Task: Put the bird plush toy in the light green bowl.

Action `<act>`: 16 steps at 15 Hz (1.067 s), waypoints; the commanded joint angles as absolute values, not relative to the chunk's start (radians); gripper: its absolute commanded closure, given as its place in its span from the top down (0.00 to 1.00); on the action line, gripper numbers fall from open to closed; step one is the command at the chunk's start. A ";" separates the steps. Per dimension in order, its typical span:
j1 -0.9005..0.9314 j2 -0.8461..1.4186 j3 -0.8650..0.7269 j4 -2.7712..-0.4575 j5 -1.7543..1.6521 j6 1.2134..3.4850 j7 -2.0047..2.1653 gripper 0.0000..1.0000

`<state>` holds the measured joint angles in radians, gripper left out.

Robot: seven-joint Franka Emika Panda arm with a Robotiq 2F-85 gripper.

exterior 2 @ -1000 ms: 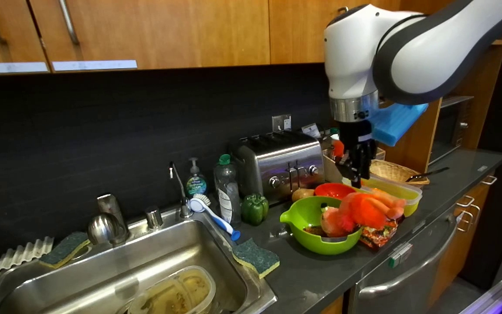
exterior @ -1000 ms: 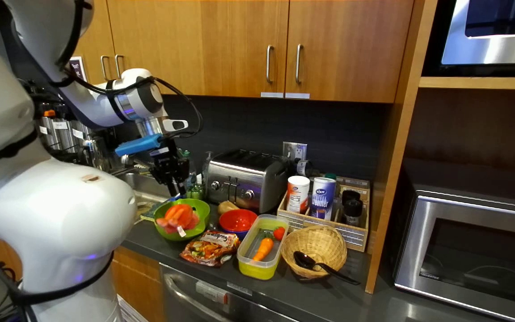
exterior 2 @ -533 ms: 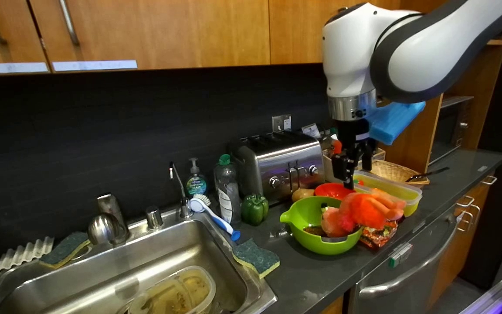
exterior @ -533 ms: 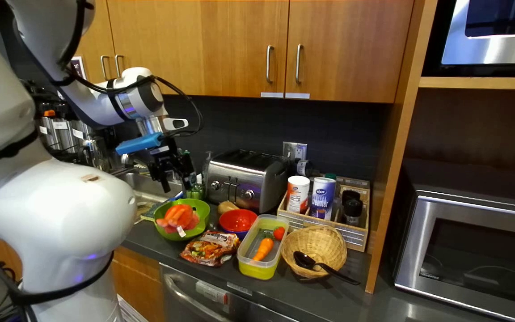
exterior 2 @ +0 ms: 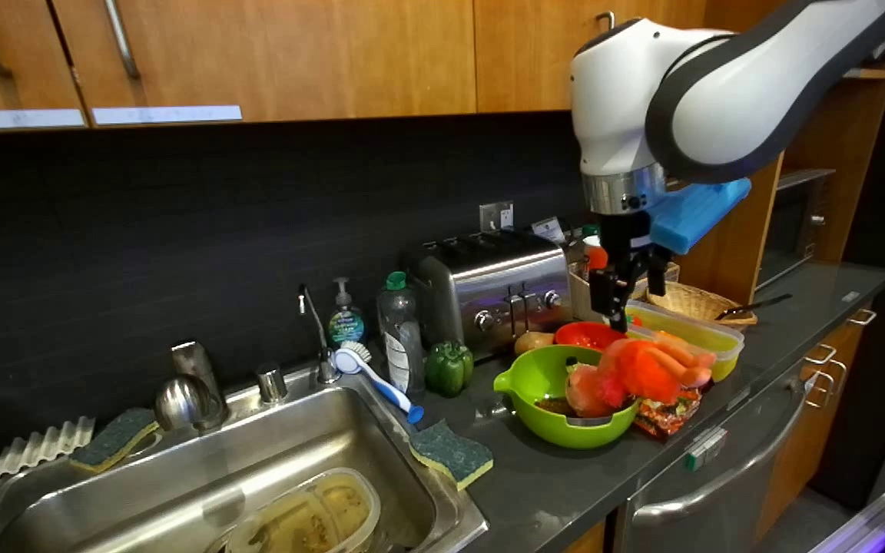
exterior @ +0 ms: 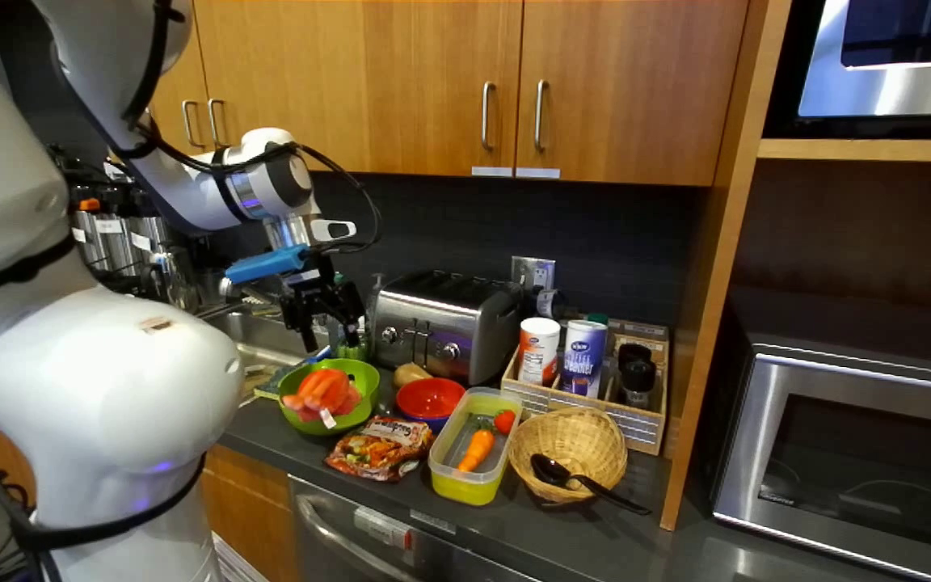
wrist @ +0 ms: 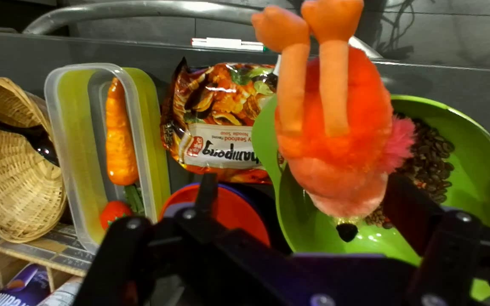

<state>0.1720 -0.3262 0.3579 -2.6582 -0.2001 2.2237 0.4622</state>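
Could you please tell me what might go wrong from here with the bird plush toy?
The bird plush toy sits in the light green bowl with its legs poking out above the rim, so a bump could perhaps tip it out. The open gripper hangs nearby, higher up, so a careless descent or swing might snag the toy. If the bowl tipped, what look like dark beans inside could spill.

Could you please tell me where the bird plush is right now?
In the wrist view, the bird plush lies right of centre, partly inside the green bowl, just right of the noodle packet.
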 commanded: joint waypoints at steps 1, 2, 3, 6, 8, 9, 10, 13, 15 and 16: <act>0.136 -0.246 0.324 -2.623 -0.222 2.198 0.456 1.00; 0.128 -0.228 0.315 -2.618 -0.227 2.198 0.455 1.00; 0.127 -0.217 0.307 -2.615 -0.226 2.198 0.452 1.00; 0.135 -0.193 0.291 -2.604 -0.217 2.192 0.448 1.00; 0.147 -0.193 0.290 -2.597 -0.207 2.191 0.443 1.00; 0.156 -0.206 0.292 -2.600 -0.197 2.192 0.436 1.00; 0.166 -0.217 0.293 -2.600 -0.184 2.191 0.423 1.00; 0.201 -0.232 0.286 -2.594 -0.117 2.175 0.339 1.00; 0.214 -0.220 0.275 -2.580 -0.068 2.144 0.267 1.00; 0.217 -0.218 0.268 -2.574 -0.045 2.127 0.232 1.00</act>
